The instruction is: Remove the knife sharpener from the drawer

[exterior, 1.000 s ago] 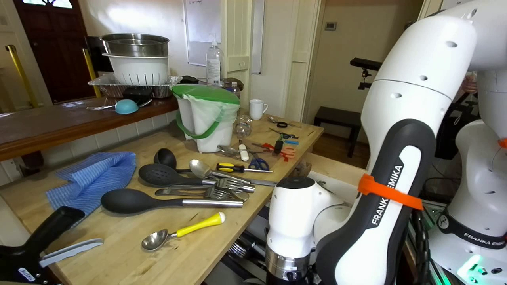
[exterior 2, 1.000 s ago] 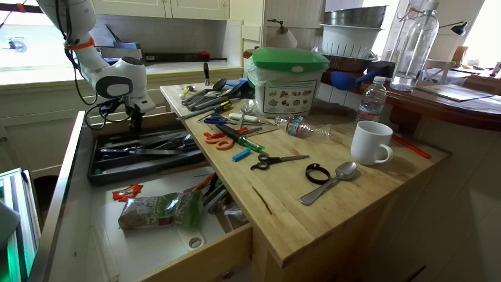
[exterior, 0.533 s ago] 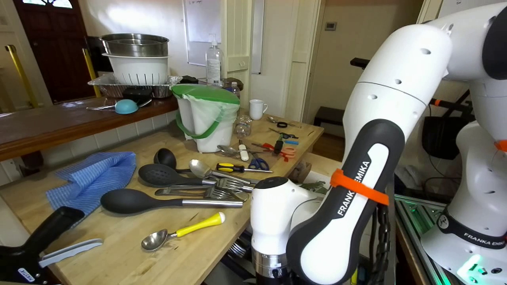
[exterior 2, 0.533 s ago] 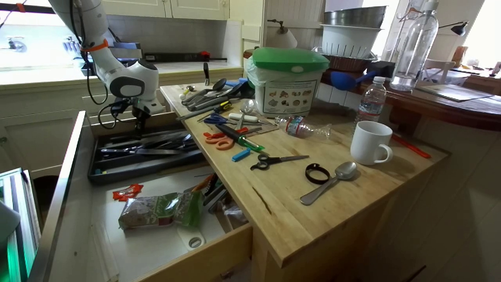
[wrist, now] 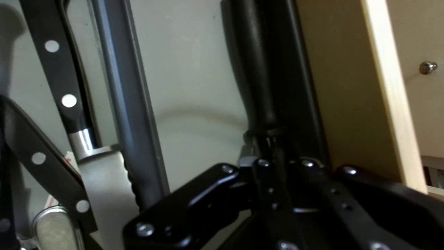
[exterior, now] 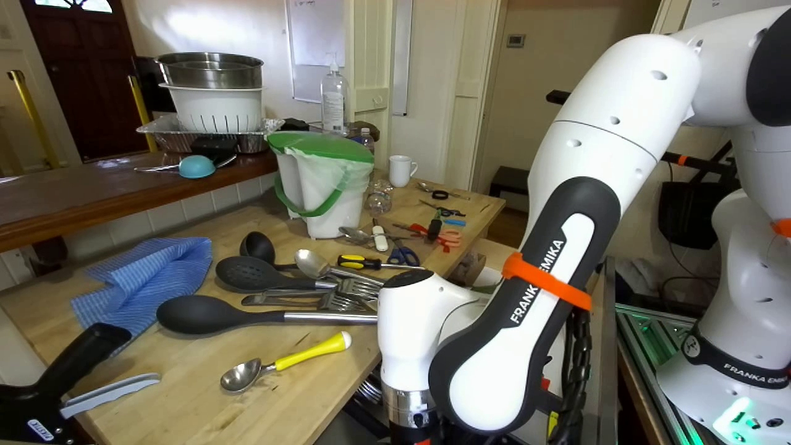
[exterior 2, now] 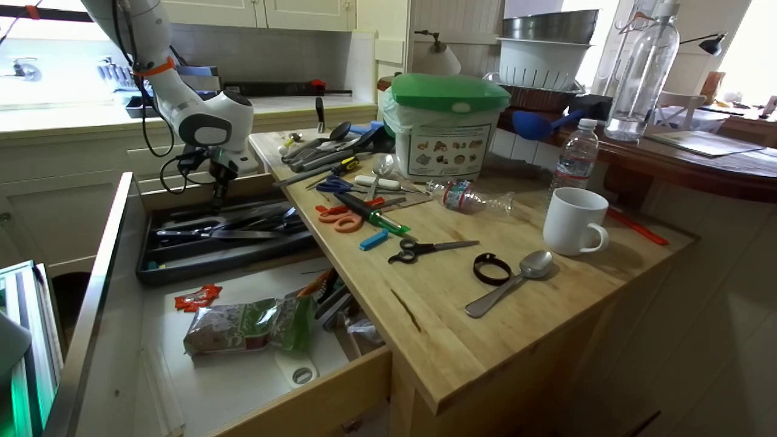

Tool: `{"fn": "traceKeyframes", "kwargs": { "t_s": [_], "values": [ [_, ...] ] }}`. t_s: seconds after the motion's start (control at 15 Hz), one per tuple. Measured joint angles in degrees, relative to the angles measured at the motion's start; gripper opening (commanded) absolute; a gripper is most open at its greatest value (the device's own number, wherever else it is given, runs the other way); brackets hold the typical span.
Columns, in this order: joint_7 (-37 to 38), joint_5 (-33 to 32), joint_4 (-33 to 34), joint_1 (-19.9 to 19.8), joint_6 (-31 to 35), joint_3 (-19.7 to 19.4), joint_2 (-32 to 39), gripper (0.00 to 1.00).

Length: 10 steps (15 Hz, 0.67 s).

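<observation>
Countertop (exterior 2: pixel 516 340), strewn with utensils (exterior: pixel 204 314), runs beside the open drawer (exterior 2: pixel 340 388), so whoever drives the arm (exterior 2: pixel 182 102), which reaches down toward the drawer's far end in an exterior view, would do well to rise fully before swinging sideways. Under the wrist sits a dark tray (exterior 2: pixel 167 276); in the wrist view its outermost compartment runs between a wooden wall (wrist: pixel 347 86) and a dark divider (wrist: pixel 130 100), with riveted knife handles (wrist: pixel 59 69) beyond, best given a wide berth. The gripper (wrist: pixel 285 164) stands low in that compartment, fingers close together with a narrow, dark gap; whether they pinch anything cannot be told. Directly ahead of them, hugging the wall side, lies a black-handled tool, most likely the knife sharpener (wrist: pixel 254 60), its neck lost among the fingers. If no grip has been made, the operator should straddle that neck squarely, keep the outer finger off the tray's edge, then squeeze firmly. A slender shaft may roll or let the handle tip downward, so a slow, straight first lift makes sense, with a pause to check the hold.
</observation>
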Motion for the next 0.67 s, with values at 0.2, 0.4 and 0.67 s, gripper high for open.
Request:
{"fn": "traceKeyframes", "kwargs": {
  "t_s": [0.2, 0.4, 0.67],
  "values": [
    [-0.1, 1.5, -3.6, 0.5, 5.2, 0.7, -2.0, 0.00],
    [-0.1, 3.6, -8.2, 1.9, 11.0, 3.1, -4.8, 0.26],
    [0.0, 3.9, -10.8, 4.2, 12.5, 3.6, -6.8, 0.47]
  ]
}}
